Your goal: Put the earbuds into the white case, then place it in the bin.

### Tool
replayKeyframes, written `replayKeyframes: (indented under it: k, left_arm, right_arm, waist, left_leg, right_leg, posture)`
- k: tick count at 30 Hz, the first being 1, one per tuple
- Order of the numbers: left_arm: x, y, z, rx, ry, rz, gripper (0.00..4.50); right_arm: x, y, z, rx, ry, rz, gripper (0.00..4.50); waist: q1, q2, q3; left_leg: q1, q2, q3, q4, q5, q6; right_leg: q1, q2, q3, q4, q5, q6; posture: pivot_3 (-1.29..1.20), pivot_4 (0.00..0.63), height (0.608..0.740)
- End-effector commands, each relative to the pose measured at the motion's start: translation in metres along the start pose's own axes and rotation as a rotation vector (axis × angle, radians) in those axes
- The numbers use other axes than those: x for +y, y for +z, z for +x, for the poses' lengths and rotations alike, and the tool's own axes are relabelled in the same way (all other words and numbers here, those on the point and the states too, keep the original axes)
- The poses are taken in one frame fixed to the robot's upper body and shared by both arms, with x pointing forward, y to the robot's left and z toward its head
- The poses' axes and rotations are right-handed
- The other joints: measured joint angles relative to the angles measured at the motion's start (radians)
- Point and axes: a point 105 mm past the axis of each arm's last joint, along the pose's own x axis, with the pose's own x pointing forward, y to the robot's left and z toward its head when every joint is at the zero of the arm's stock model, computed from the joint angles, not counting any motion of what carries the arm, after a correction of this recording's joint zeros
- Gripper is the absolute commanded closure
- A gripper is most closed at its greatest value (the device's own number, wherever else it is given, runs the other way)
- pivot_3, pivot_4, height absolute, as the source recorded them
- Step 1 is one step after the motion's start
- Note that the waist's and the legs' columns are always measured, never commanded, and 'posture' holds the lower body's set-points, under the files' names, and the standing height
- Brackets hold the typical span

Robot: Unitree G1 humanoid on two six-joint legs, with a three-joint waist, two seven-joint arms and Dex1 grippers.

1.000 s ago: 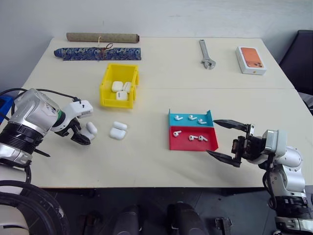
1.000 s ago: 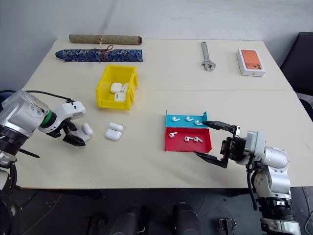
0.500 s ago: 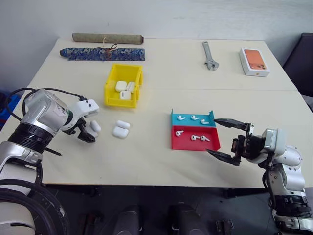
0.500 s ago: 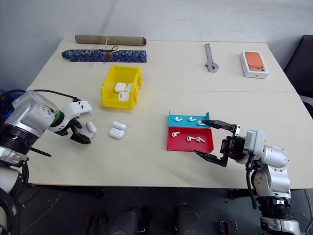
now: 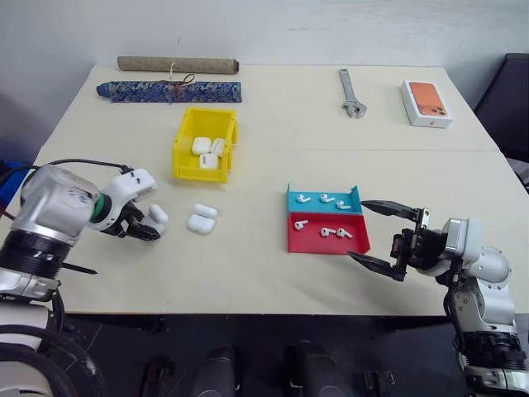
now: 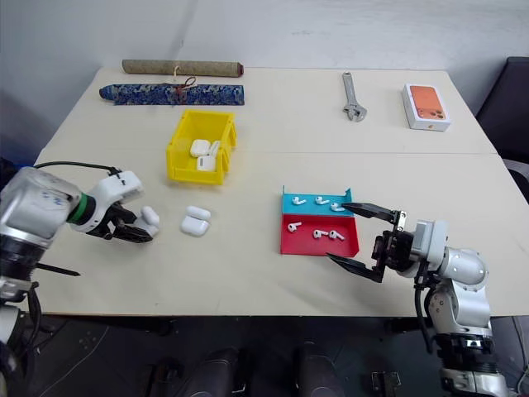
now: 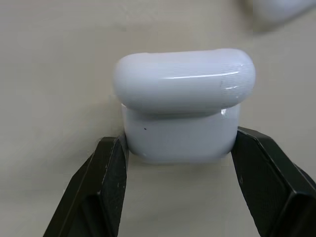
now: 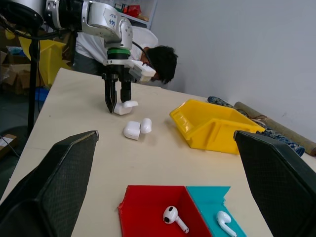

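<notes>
My left gripper [image 5: 151, 231] is shut on a white case [image 5: 157, 217] at the table's left; in the left wrist view its black fingers [image 7: 111, 168] press both sides of the case [image 7: 182, 106]. A second white case [image 5: 201, 219] lies just right of it, lid open. The yellow bin [image 5: 188, 161] stands behind them with several cases inside. Earbuds [image 5: 328, 198] lie in the blue tray and more earbuds [image 5: 331, 232] in the red tray. My right gripper [image 5: 380, 236] stands open just right of the red tray, holding nothing.
A wrench [image 5: 350, 91] and a white box with an orange front [image 5: 426, 102] lie at the back right. A blue patterned pouch [image 5: 169, 91] and a rolled mat [image 5: 177, 64] lie along the back left. A person [image 8: 163, 61] bends beyond the table's left side.
My left gripper has shut on the white case and tipped downward. The right arm has not moved. The camera has shifted slightly.
</notes>
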Motion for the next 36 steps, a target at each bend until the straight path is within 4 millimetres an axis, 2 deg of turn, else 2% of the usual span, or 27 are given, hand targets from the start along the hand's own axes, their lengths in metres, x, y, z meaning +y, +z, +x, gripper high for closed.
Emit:
replayKeyframes:
  k: [1,4,7,10,12,14,17,18,21,25,29,31,33,36]
  left_arm:
    - [-0.06,0.03,-0.044,-0.42,-0.346,0.223,1.75]
    - [-0.095,0.039,-0.039,-0.658,-0.416,0.323,1.75]
    - [-0.134,0.048,-0.014,-0.8,-0.433,0.416,1.75]
    - [-0.165,0.047,-0.001,-0.887,-0.467,0.512,1.75]
    - [-0.188,0.048,0.014,-1.004,-0.47,0.566,1.75]
    - [-0.201,0.05,0.022,-1.078,-0.513,0.519,1.75]
    - [-0.196,0.057,0.03,-1.157,-0.497,0.424,1.75]
    - [-0.194,0.055,0.037,-1.146,-0.472,0.452,1.75]
    - [-0.191,0.047,0.051,-1.109,-0.447,0.523,1.75]
    - [-0.183,0.048,0.058,-1.128,-0.429,0.517,1.75]
    - [-0.188,0.048,0.06,-1.126,-0.456,0.52,1.75]
    - [-0.186,0.049,0.06,-1.127,-0.447,0.504,1.75]
    - [-0.185,0.049,0.06,-1.123,-0.443,0.497,1.75]
    - [-0.185,0.049,0.059,-1.112,-0.44,0.497,1.75]
  right_arm:
    - [-0.007,0.013,-0.013,0.051,-0.033,-0.047,0.0]
    - [-0.014,0.011,-0.026,0.159,-0.081,-0.046,0.0]
    - [-0.016,0.006,-0.053,0.338,-0.116,-0.059,0.0]
    - [-0.014,0.01,-0.068,0.39,-0.151,-0.065,0.0]
    - [-0.015,0.001,-0.102,0.627,-0.254,-0.049,0.0]
    - [-0.011,0.002,-0.124,0.714,-0.312,-0.032,0.0]
    - [0.0,0.002,-0.141,0.772,-0.32,0.02,0.0]
    - [0.004,0.001,-0.142,0.78,-0.299,0.064,0.0]
    - [0.006,0.003,-0.136,0.76,-0.267,0.123,0.0]
    - [-0.007,0.01,-0.086,0.796,-0.085,0.155,0.0]
    - [-0.013,0.016,-0.046,0.811,-0.012,0.225,0.92]
    - [-0.008,0.016,-0.03,0.835,0.044,0.254,1.59]
    - [-0.009,0.009,-0.02,0.888,0.027,0.271,2.28]
    - [-0.017,-0.004,-0.01,0.954,-0.04,0.275,2.28]
  waist:
    - [-0.004,0.001,0.0]
    - [0.003,0.001,0.0]
    - [0.024,0.002,0.0]
    - [0.028,0.002,0.0]
    - [0.027,0.007,-0.003]
    - [0.03,0.009,-0.004]
    - [0.026,0.008,-0.004]
    - [0.022,0.008,-0.004]
    - [0.015,0.008,-0.004]
    - [-0.003,0.011,-0.005]
    - [0.002,0.009,-0.004]
    - [0.012,0.009,-0.004]
    - [0.023,0.009,-0.004]
    - [0.027,0.009,-0.004]
  left_leg:
    - [0.0,0.0,0.0,0.0,-0.001,0.0]
    - [0.0,0.0,-0.001,0.001,-0.002,0.001]
    - [0.0,0.0,-0.003,0.002,-0.002,0.001]
    - [0.001,-0.001,-0.004,0.002,-0.003,0.004]
    - [0.002,-0.001,-0.004,0.002,-0.004,0.005]
    - [0.004,-0.003,-0.003,0.002,-0.005,0.008]
    - [0.005,-0.002,-0.003,0.001,-0.007,0.01]
    - [0.006,-0.002,-0.003,0.001,-0.007,0.012]
    - [0.017,-0.002,0.003,-0.004,-0.008,0.013]
    - [0.019,-0.002,0.005,-0.006,-0.007,0.013]
    - [0.018,-0.001,0.002,-0.008,-0.007,0.011]
    - [0.016,-0.001,0.001,-0.01,-0.006,0.009]
    - [0.013,-0.001,0.001,-0.01,-0.004,0.005]
    - [0.01,-0.001,0.0,-0.009,-0.005,0.006]
  right_leg:
    - [0.0,0.0,0.0,0.0,0.0,0.0]
    - [0.002,-0.001,-0.001,-0.004,0.0,0.0]
    - [0.006,-0.001,-0.003,-0.007,0.001,0.001]
    - [0.011,-0.001,-0.004,-0.013,0.002,0.004]
    - [0.013,0.0,-0.004,-0.015,0.003,0.005]
    - [0.016,-0.001,-0.004,-0.018,0.004,0.007]
    - [0.018,0.0,-0.003,-0.02,0.004,0.007]
    - [0.019,0.0,-0.003,-0.02,0.004,0.007]
    - [0.025,0.0,0.001,-0.02,0.003,0.006]
    - [0.025,0.0,0.003,-0.021,0.003,0.005]
    - [0.022,0.0,0.001,-0.02,0.003,0.005]
    - [0.02,0.0,0.0,-0.02,0.004,0.005]
    - [0.018,0.0,-0.001,-0.02,0.004,0.006]
    - [0.017,-0.001,-0.002,-0.022,0.004,0.006]
  posture:
    - [0.0,0.15,0.74]
    - [0.0,0.15,0.74]
    - [0.0,0.15,0.74]
    - [0.0,0.15,0.74]
    - [0.0,0.15,0.74]
    - [0.0,0.15,0.74]
    - [0.0,0.15,0.74]
    - [0.0,0.15,0.74]
    - [0.0,0.15,0.74]
    - [0.0,0.15,0.74]
    - [0.0,0.15,0.74]
    - [0.0,0.15,0.74]
    - [0.0,0.15,0.74]
    - [0.0,0.15,0.74]
